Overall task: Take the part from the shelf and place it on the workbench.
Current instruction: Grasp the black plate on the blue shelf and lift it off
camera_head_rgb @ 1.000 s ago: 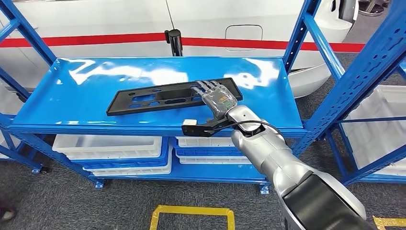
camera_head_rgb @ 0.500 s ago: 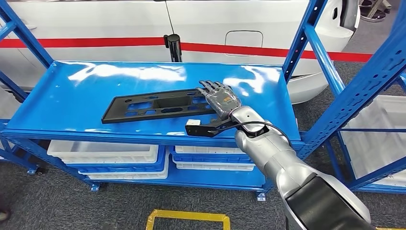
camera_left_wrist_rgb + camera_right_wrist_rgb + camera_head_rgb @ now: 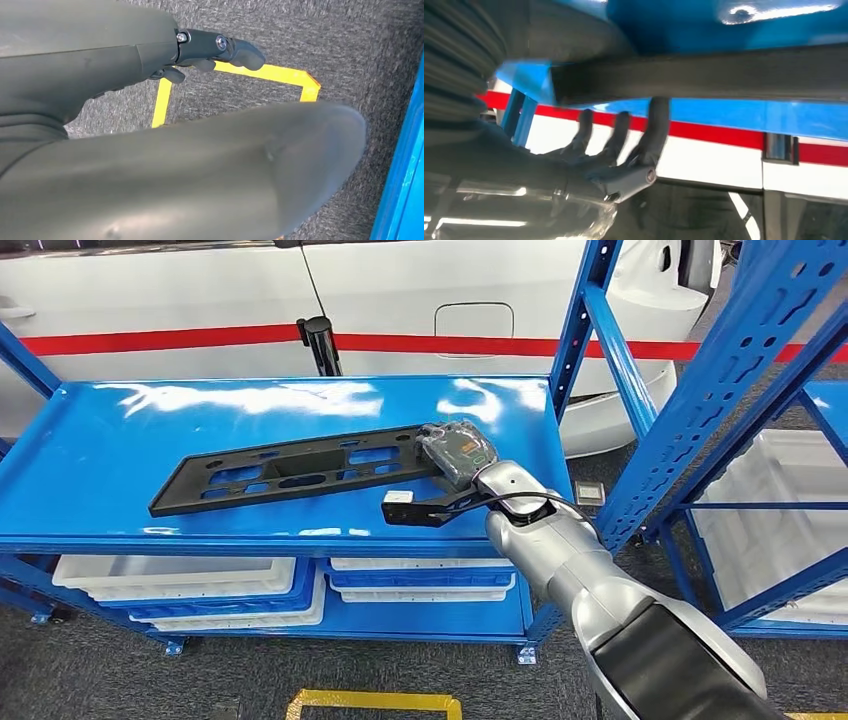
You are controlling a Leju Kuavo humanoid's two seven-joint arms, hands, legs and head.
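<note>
The part [image 3: 290, 468] is a long flat black plastic panel with cut-outs, lying slantwise on the blue shelf [image 3: 200, 410]. My right hand [image 3: 455, 452] is at the part's right end, fingers curled over it. In the right wrist view the dark fingers [image 3: 651, 130] press against the edge of the part [image 3: 724, 75], with the thumb on its other side, so the hand grips that end. My left hand [image 3: 210, 47] hangs over the grey floor and holds nothing.
White bins [image 3: 180, 580] fill the lower shelf level. Blue uprights [image 3: 690, 390] stand right of my arm, with a second rack behind them. A white car and a black post [image 3: 322, 345] with a red belt stand behind the shelf. Yellow floor tape [image 3: 370, 702] marks the floor.
The camera has shifted, so the shelf sits further left and lower. My right hand's fingers, spread flat over the part's end before, now curl down around it.
</note>
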